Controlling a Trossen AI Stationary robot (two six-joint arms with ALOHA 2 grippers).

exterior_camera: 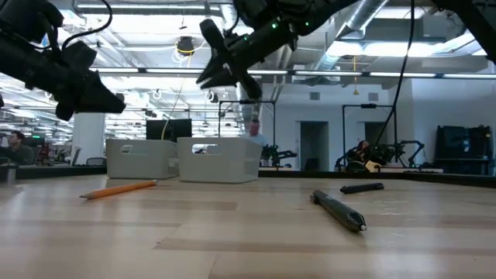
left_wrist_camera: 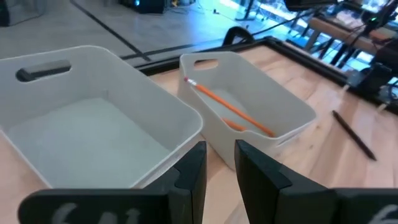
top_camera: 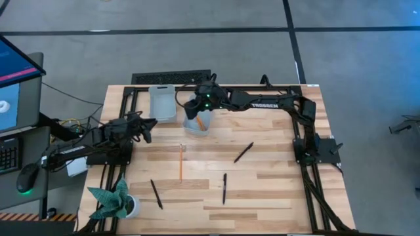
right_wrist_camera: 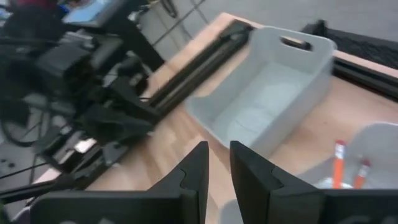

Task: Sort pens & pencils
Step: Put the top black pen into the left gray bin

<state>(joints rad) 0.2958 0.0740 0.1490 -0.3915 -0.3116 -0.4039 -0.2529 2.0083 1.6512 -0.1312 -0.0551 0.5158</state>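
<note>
Right gripper (top_camera: 199, 107) hangs above the near bin (top_camera: 197, 123), the one w/ two pencils (left_wrist_camera: 227, 107) already inside. Its fingers stand close together w/ a narrow gap and nothing between them, so it is released. Left gripper (top_camera: 148, 129) waits near the table's left side, facing the two bins; its fingers are also nearly together and hold nothing. The other bin (top_camera: 162, 101), at the table's back edge, is empty.

One pencil (top_camera: 181, 162) lies alone in the table's middle. Three pens (top_camera: 243, 152) lie apart from each other on the front half of the table.

I think the next step is fetching that last pencil. To do it well: come down straight over its middle, jaws across the shaft, not along it. Close gently so it does not roll away, and lift level before going to the bin.
</note>
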